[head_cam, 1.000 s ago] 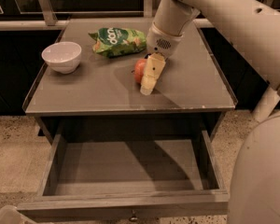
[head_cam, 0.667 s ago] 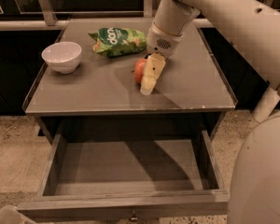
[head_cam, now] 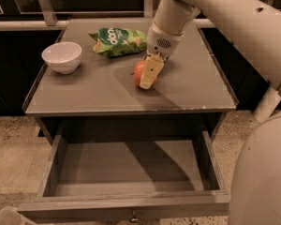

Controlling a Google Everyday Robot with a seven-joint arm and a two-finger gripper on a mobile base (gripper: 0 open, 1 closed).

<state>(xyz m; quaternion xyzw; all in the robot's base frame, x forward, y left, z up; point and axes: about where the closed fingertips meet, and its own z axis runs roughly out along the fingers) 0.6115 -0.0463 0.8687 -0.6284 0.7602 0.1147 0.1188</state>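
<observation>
A red-orange apple (head_cam: 137,72) rests on the grey tabletop (head_cam: 84,90), near its middle. My gripper (head_cam: 148,75) reaches down from the white arm (head_cam: 173,13) and sits right against the apple's right side, covering part of it. The tip of the gripper is low, a little above the table's surface. Just behind the apple lies a green snack bag (head_cam: 117,40). A white bowl (head_cam: 62,56) stands at the table's left side, well away from the gripper.
Below the tabletop a drawer (head_cam: 126,172) is pulled out toward the front, and nothing shows inside it. The robot's white body (head_cam: 262,172) fills the lower right. A dark counter front and a rail run behind the table.
</observation>
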